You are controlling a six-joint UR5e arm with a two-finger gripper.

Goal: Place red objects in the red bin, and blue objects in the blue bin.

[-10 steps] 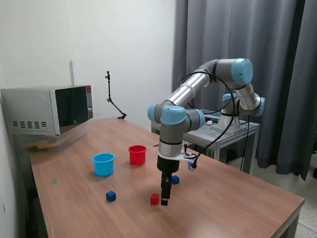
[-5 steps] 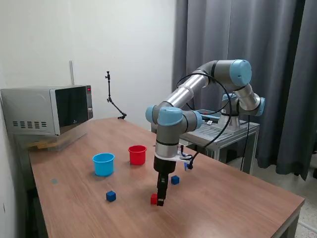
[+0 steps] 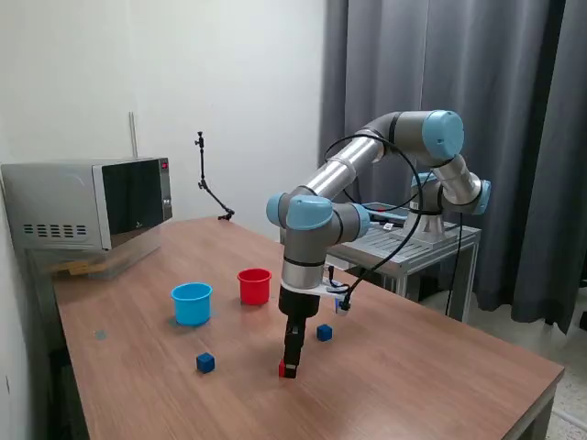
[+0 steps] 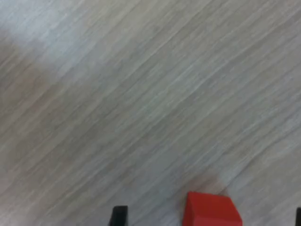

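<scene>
While the gripper (image 3: 289,369) stood low over the table (image 3: 440,367) with its jaws apart and the red cube (image 4: 210,211) seemingly between them but off-centre, a clean pick called for centring before closing, the red cup (image 3: 254,286) waiting well apart.

Table (image 3: 431,367): we see warm brown wood grain, paler and greyish in the wrist view.
Red cube (image 4: 210,210): we see solid bright red.
Blue cubes (image 3: 205,363) and (image 3: 324,333): we see dark blue.
Red bin (image 3: 254,286): we see bright red.
Blue bin (image 3: 192,303): we see light sky blue.
Arm (image 3: 353,165): we see silver-grey tubes with light blue joint caps.
Gripper (image 3: 290,365): we see black.
Microwave (image 3: 87,202): we see a silver-grey body with a dark door.
Curtain (image 3: 514,101): we see dark grey folds.
Wall (image 3: 220,82): we see plain white.
</scene>
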